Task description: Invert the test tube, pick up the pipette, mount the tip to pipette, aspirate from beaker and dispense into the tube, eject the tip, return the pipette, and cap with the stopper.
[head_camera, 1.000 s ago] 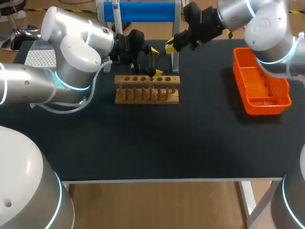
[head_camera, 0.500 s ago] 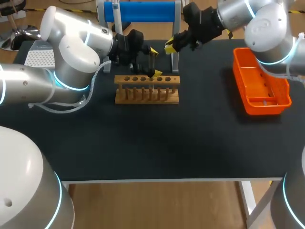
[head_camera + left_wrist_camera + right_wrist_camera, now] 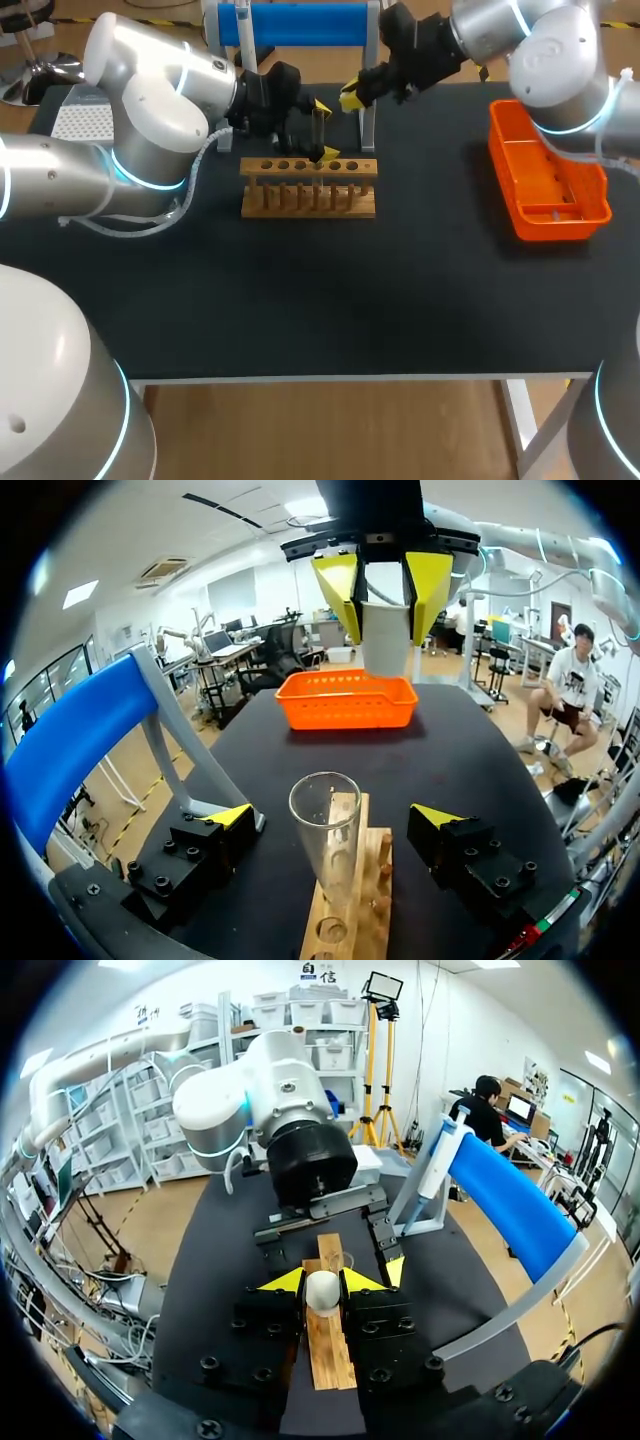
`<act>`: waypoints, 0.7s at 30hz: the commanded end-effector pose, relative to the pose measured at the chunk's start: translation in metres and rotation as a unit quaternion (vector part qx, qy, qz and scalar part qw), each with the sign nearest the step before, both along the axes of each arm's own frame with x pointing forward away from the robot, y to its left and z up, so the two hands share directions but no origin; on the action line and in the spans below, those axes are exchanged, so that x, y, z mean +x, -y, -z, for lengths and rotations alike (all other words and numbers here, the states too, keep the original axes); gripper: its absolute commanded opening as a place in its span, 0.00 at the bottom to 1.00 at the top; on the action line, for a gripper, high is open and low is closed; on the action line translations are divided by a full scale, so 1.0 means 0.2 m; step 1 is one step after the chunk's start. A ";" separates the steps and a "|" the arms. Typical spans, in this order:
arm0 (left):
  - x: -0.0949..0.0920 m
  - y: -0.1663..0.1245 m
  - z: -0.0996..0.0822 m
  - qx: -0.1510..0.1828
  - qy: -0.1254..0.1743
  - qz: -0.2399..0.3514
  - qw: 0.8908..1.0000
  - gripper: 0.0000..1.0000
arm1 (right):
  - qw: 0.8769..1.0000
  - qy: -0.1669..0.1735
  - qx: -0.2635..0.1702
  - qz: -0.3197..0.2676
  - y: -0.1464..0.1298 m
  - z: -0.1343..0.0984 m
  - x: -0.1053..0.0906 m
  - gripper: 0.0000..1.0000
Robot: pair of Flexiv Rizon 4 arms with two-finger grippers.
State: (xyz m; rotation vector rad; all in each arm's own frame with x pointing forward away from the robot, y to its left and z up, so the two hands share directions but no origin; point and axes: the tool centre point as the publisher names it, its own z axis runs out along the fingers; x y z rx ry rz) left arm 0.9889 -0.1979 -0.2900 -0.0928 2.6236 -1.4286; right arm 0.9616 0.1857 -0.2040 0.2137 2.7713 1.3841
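A clear test tube (image 3: pixel 318 128) stands upright, mouth up, in the wooden rack (image 3: pixel 308 188). My left gripper (image 3: pixel 326 130) is open, one yellow tip on each side of the tube (image 3: pixel 325 830), and neither touches it. My right gripper (image 3: pixel 352 97) hangs just behind and right of the tube, shut on a white stopper (image 3: pixel 322 1292). In the left wrist view the stopper (image 3: pixel 385 635) sits between the right gripper's yellow fingers (image 3: pixel 340 590), above and beyond the tube's mouth. The right wrist view shows the tube (image 3: pixel 340 1260) and rack (image 3: pixel 328 1345) below the stopper.
A blue pipette stand (image 3: pixel 300 22) stands behind the rack, with a pipette (image 3: pixel 437 1165) hanging at its end. An orange basket (image 3: pixel 545 175) sits at the right, and a white perforated tip box (image 3: pixel 85 120) at the back left. The dark tabletop (image 3: pixel 330 290) lies in front of the rack.
My right gripper, still holding the stopper, has shifted slightly left toward the tube. The left arm and the tube have not moved.
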 end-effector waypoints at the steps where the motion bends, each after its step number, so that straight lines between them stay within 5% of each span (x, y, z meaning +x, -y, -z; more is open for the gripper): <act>1: 0.00 0.00 0.00 0.001 -0.001 0.001 1.000 1.00 | 1.000 -0.004 -0.003 -0.003 -0.05 0.00 0.02 0.00; 21: 0.00 0.00 0.00 0.001 -0.001 0.001 1.000 1.00 | 1.000 -0.010 0.000 0.002 -0.13 0.06 0.07 0.00</act>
